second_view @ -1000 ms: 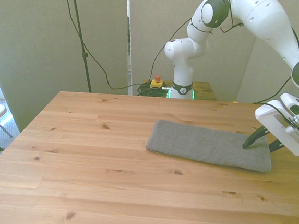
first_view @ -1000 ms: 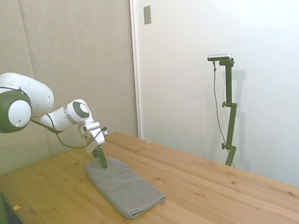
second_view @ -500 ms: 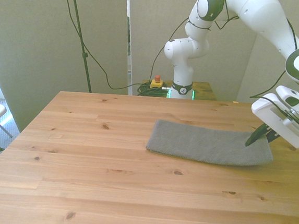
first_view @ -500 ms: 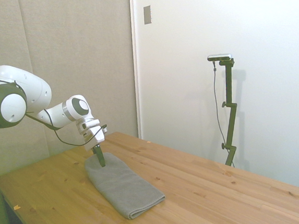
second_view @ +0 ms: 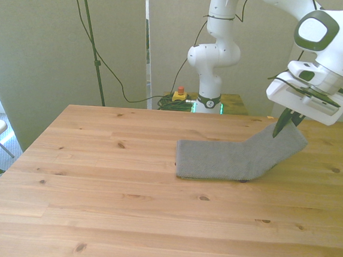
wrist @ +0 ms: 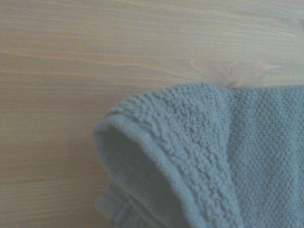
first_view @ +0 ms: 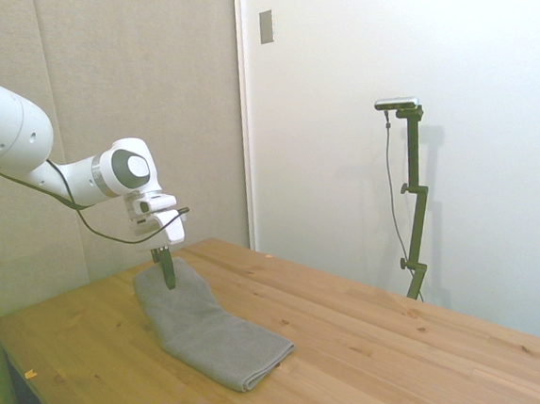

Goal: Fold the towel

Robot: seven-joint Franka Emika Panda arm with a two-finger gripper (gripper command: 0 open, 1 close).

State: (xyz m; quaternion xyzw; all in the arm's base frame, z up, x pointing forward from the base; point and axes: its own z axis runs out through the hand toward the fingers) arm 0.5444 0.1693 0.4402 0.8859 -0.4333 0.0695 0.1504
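Grey towel (first_view: 204,327) lies on the wooden counter (first_view: 379,363), with one end raised off the surface. In the front view the flat portion (second_view: 216,162) rests near the counter's centre, and the raised end climbs toward 2 o'clock, up to the pincer (second_view: 285,121).

Pincer (first_view: 165,268): the two dark fingers are drawn close together on the raised end of the towel, gripping it. The fingers point down from the white wrist block, and the towel hangs directly below and around their tips.

In the side view the gripped end sits at the 10 o'clock end of the towel; the cloth slopes down from there toward 4 o'clock, where the rounded folded end rests flat on the counter. Only the held end is clear of the wood; the rest is in contact with it.

Wrist view: the towel's lifted edge (wrist: 180,156) shows close up, a thick looped weave with a rolled hem that curls open, and the pale wood grain (wrist: 71,71) lies behind it. Focus there is soft; finer detail cannot be read.
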